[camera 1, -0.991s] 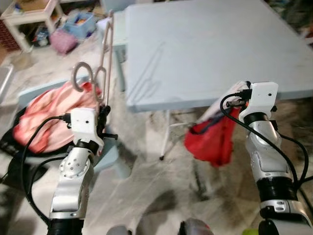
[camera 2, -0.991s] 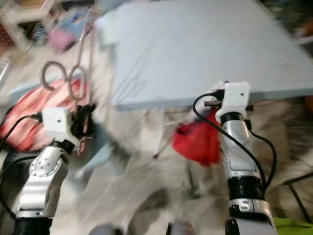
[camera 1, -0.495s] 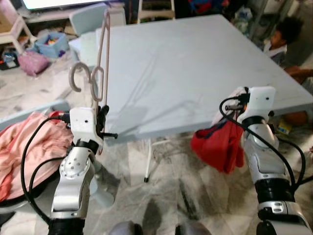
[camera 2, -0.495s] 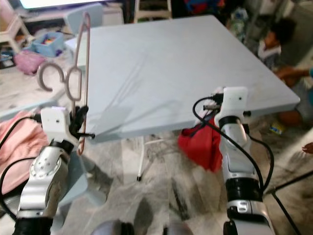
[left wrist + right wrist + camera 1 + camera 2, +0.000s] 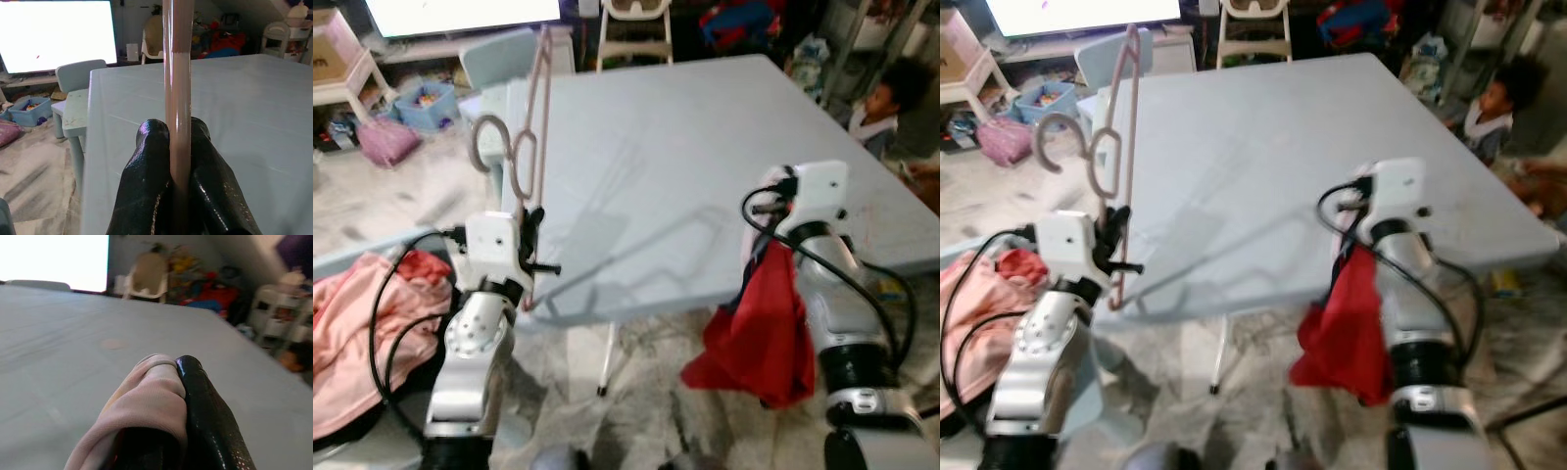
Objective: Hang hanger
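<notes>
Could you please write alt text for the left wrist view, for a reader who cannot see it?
The left gripper is shut on a pinkish-tan hanger that rises upright between its black fingers. Beyond lie a pale blue table, a small chair and a bright screen.

Table (image 5: pixel 705 147) ahead, hanger (image 5: pixel 533 137) upright at its left edge, cloth (image 5: pixel 759 323) hanging at its front right.

Bright indoor light, glaring screen (image 5: pixel 58 36), right views slightly blurred.
</notes>
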{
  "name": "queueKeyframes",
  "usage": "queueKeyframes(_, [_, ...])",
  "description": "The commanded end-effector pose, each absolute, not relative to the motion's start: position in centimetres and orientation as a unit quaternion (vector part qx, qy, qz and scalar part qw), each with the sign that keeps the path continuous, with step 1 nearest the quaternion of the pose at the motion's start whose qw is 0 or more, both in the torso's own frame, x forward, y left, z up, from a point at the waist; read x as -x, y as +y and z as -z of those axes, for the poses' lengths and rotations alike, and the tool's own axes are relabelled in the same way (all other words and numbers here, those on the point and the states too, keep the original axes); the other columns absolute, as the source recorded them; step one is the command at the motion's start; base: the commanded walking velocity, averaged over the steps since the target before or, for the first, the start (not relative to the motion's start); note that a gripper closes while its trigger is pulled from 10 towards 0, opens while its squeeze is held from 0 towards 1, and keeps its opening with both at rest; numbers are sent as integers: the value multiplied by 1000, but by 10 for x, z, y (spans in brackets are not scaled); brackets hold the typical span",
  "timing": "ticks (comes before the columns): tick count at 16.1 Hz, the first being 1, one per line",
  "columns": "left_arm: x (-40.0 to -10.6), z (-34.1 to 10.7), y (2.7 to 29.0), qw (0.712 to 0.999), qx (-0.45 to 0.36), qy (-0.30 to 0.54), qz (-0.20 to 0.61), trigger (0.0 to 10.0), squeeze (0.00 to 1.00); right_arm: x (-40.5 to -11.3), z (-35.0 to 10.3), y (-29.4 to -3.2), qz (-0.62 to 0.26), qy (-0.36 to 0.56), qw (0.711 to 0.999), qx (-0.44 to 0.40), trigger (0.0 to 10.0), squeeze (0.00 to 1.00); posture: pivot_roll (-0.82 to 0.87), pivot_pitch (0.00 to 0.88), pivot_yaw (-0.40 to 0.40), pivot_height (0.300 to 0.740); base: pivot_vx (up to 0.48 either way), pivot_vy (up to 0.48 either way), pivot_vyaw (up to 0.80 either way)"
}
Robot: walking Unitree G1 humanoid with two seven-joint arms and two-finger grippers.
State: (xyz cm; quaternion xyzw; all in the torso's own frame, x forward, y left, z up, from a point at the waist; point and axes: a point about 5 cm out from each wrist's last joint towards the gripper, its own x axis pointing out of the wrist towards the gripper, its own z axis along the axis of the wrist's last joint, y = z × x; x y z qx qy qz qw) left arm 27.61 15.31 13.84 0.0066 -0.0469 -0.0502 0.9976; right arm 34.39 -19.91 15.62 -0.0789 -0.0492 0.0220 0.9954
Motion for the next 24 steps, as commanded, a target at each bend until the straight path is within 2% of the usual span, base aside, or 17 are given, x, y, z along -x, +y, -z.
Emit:
queueKeyframes(1, [-276, -135, 157, 999, -15, -36, 30, 10000, 0, -343, -169, -198, -34, -84, 992, 86, 10000, 0, -3, 69, 11, 740, 0, 0, 731])
queueKeyframes(5, [-278, -135, 155, 999, -20, -38, 26, 10000, 0, -351, -182, -196, -37, -105, 989, 98, 10000, 0, -5, 68, 13, 740, 0, 0, 800])
queueKeyframes(9, [-280, -136, 147, 998, -20, -40, 34, 10000, 0, -387, -238, -182, -70, -165, 978, 110, 10000, 0, 7, 61, 7, 740, 0, 0, 800])
queueKeyframes(11, [-280, -135, 147, 998, -23, -41, 32, 10000, 0, -400, -263, -168, -86, -185, 973, 108, 10000, 0, 13, 58, 0, 740, 0, 0, 766])
queueKeyframes(15, [-279, -136, 145, 998, -22, -48, 28, 10000, 0, -415, -316, -128, -109, -226, 967, 47, 10000, 0, 41, 45, -33, 740, 0, 0, 0])
queueKeyframes(16, [-278, -136, 143, 998, -19, -50, 28, 10000, 0, -417, -310, -115, -120, -213, 968, 63, 10000, 0, 49, 45, -41, 740, 0, 0, 0])
queueKeyframes(17, [-277, -137, 142, 998, -19, -51, 30, 10000, 0, -420, -295, -113, -110, -180, 974, 84, 10000, 0, 53, 46, -43, 740, 0, 0, 0])
queueKeyframes(18, [-276, -136, 141, 998, -21, -51, 33, 10000, 0, -422, -283, -115, -92, -150, 979, 106, 10000, 0, 54, 46, -42, 740, 0, 0, 0])
queueKeyframes(20, [-275, -134, 141, 998, -23, -46, 36, 10000, 0, -425, -255, -144, -4, -75, 991, 111, 10000, 0, 49, 59, -42, 740, 0, 0, 0])
queueKeyframes(22, [-275, -133, 140, 998, -23, -45, 37, 10000, 0, -424, -247, -170, 61, -52, 994, 75, 10000, 0, 46, 58, -42, 740, 0, 0, 0])
queueKeyframes(23, [-276, -133, 138, 998, -21, -44, 40, 10000, 0, -422, -240, -192, 99, -26, 993, 50, 10000, 0, 43, 59, -41, 740, 0, 0, 0])
queueKeyframes(24, [-276, -133, 136, 998, -21, -43, 44, 10000, 0, -421, -238, -200, 112, -16, 993, 37, 10000, 0, 39, 60, -39, 740, 0, 0, 0])
